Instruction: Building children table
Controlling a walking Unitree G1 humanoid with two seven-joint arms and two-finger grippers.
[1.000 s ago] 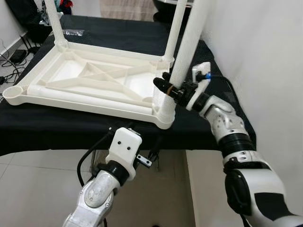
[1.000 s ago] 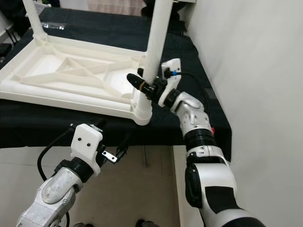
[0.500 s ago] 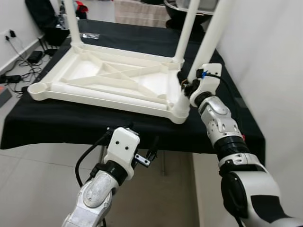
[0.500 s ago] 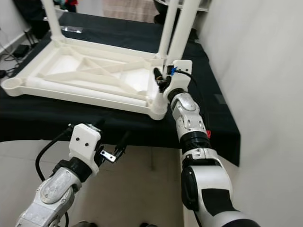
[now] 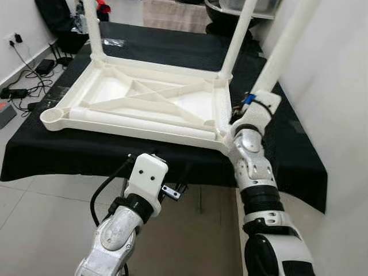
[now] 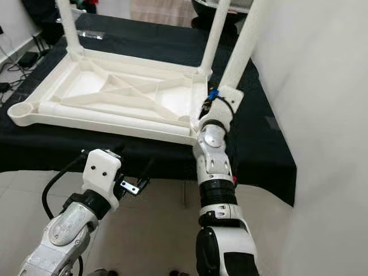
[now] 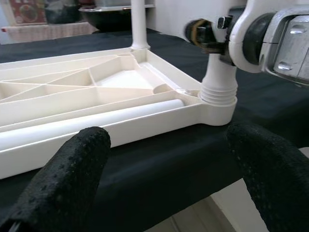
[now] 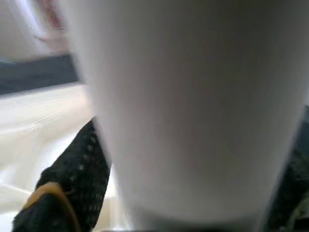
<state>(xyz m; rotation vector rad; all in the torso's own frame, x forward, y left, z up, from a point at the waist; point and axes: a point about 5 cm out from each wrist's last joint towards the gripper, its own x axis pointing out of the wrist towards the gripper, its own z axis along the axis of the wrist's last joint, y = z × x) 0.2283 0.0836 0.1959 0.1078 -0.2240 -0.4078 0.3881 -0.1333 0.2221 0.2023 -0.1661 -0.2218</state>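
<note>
A white plastic tabletop (image 5: pixel 132 127) lies upside down on the black-covered table (image 5: pixel 63 158). Two legs stand in its far corners (image 5: pixel 93 29) (image 5: pixel 239 34). A third leg (image 5: pixel 284 49) leans out of the near right corner socket (image 7: pixel 218 94). My right gripper (image 5: pixel 237 115) is shut on this leg just above the socket, and the leg (image 8: pixel 193 96) sits between the black fingers (image 8: pixel 77 169). The near left socket (image 5: pixel 52 118) holds nothing. A loose leg (image 7: pixel 96 121) lies inside the tabletop. My left gripper (image 7: pixel 169 179) hangs open below the table's front edge.
A white wall (image 5: pixel 339 86) runs close along the right side. Cables and a socket strip (image 5: pixel 23 75) lie on the floor at the left. A dark bowl (image 5: pixel 230 7) stands at the back. Tiled floor (image 5: pixel 40 230) lies in front of the table.
The camera has shifted. My right forearm has swung in under the table's near right corner and stands steeper, its gripper still shut on the leg. The left gripper keeps its place.
</note>
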